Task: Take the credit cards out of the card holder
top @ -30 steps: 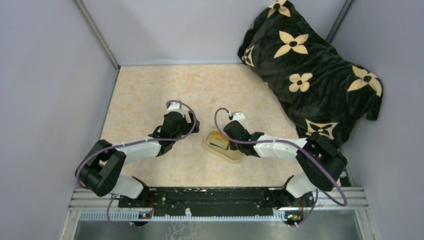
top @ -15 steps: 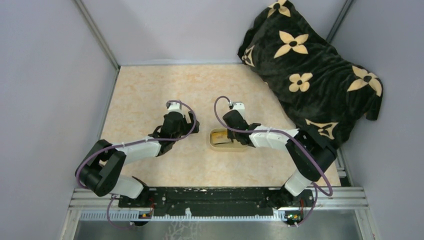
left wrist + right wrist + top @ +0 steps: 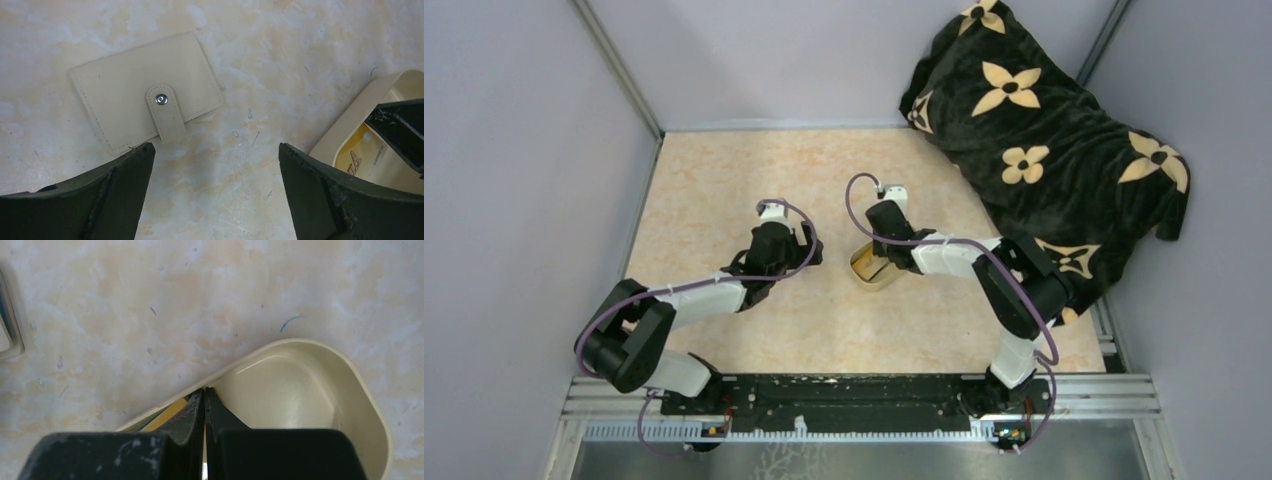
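A big black blanket (image 3: 1044, 130) with tan flowers lies at the far right of the table (image 3: 714, 190). A cream dish (image 3: 300, 390) sits near the middle with a yellow thing (image 3: 370, 152) in it, its writing too small to read. The right gripper (image 3: 205, 390) is shut tight, tips at the dish's rim. The card holder (image 3: 145, 92) lies flat on the table, closed, pale tan with stitched edges and a tab with a shiny snap. The left gripper (image 3: 215, 150) hangs near it, wide open, holding nothing.
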`<state>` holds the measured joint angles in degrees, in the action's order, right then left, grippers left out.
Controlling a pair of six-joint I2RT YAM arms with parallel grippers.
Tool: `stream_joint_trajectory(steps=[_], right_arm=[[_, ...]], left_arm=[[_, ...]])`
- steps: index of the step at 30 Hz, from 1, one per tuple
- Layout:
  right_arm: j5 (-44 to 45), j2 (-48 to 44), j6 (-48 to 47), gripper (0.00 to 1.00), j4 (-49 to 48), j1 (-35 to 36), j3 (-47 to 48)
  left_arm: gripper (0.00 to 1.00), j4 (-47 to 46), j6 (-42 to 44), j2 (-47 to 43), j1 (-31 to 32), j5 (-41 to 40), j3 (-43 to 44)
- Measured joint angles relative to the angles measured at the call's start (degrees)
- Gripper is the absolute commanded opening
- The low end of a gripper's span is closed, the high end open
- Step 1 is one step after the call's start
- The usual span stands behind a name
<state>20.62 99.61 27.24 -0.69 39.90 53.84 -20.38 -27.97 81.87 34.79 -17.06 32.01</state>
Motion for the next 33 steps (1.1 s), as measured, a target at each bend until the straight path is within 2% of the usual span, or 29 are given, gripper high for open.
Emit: stream_joint_trajectory(steps=[15, 18, 22, 25, 27, 33], right_arm=[[-2.51, 11.74, -2.71, 0.00, 0.17, -5.55, 13.20], [-2.95, 14.21, -3.26, 0.00, 1.07, -7.17, 17.00], [-3.37, 14.47, -4.17, 0.00, 1.40, -7.93, 18.23], [-4.09, 13.44, -4.59, 0.00, 1.07, -7.80, 16.92], [-4.76, 11.32, -4.72, 0.00, 1.14, -7.80, 14.75], [-5.81, 1.27, -4.79, 0.00, 1.03, -7.80, 8.72]], left_arm=[[0.99, 0.04, 0.76, 0.94, 0.00, -0.28, 0.02], [0.92, 0.04, 1.03, 0.98, 0.00, -0.31, 0.02], [0.97, 0.17, 3.08, 0.98, 0.13, 1.36, 0.61], [0.99, 1.18, 5.20, 1.27, 0.44, 4.83, 3.08], [0.99, 0.31, 8.24, 2.16, 0.50, 10.16, 5.77], [0.99, -0.61, 13.25, 5.95, 1.25, 21.22, 9.22]])
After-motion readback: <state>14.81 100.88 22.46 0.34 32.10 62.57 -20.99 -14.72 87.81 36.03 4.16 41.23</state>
